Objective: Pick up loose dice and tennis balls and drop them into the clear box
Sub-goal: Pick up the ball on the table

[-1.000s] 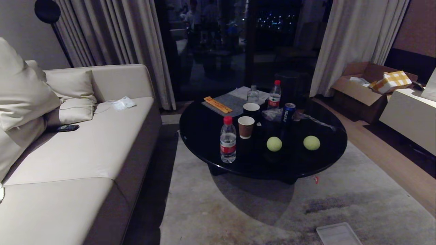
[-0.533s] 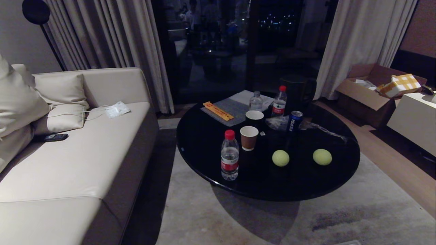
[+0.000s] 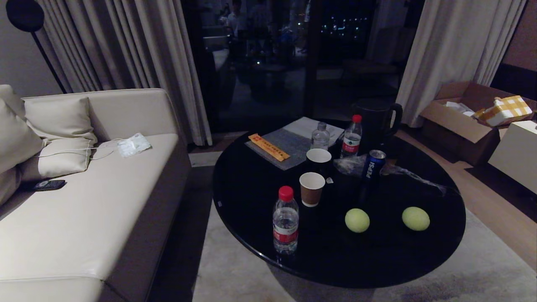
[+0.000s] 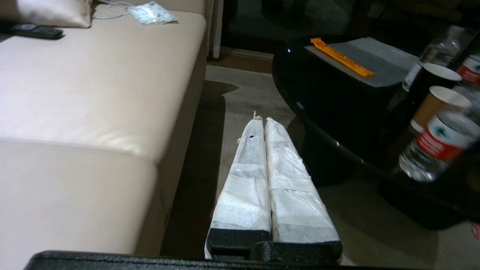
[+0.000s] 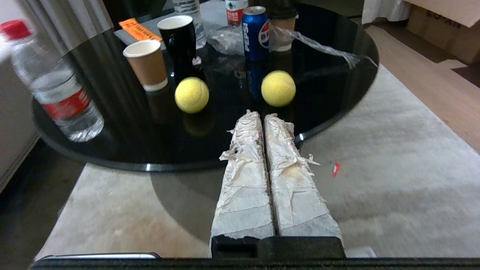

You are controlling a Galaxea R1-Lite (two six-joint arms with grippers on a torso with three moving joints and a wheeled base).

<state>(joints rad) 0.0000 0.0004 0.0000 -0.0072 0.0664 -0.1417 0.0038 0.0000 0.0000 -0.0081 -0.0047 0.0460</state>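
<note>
Two yellow-green tennis balls lie on the round black table (image 3: 251,218): one (image 3: 357,220) near the middle front, the other (image 3: 415,218) to its right. The right wrist view shows them too, one (image 5: 192,95) and the other (image 5: 278,88), just beyond my right gripper (image 5: 261,115), which is shut and empty, short of the table's near edge. My left gripper (image 4: 262,120) is shut and empty, low between the sofa and the table. Neither arm shows in the head view. No dice are in view; the edge of the clear box shows at the bottom of the right wrist view.
On the table stand a water bottle (image 3: 285,221), a brown paper cup (image 3: 312,189), a black cup (image 3: 318,160), a Pepsi can (image 3: 373,164), two more bottles and a grey mat with an orange strip (image 3: 269,147). A beige sofa (image 3: 84,209) is left; cardboard box (image 3: 461,121) far right.
The whole head view has shifted: the table and balls now sit larger and lower in the picture, and the pale tray on the rug has left view. Nothing on the table moved.
</note>
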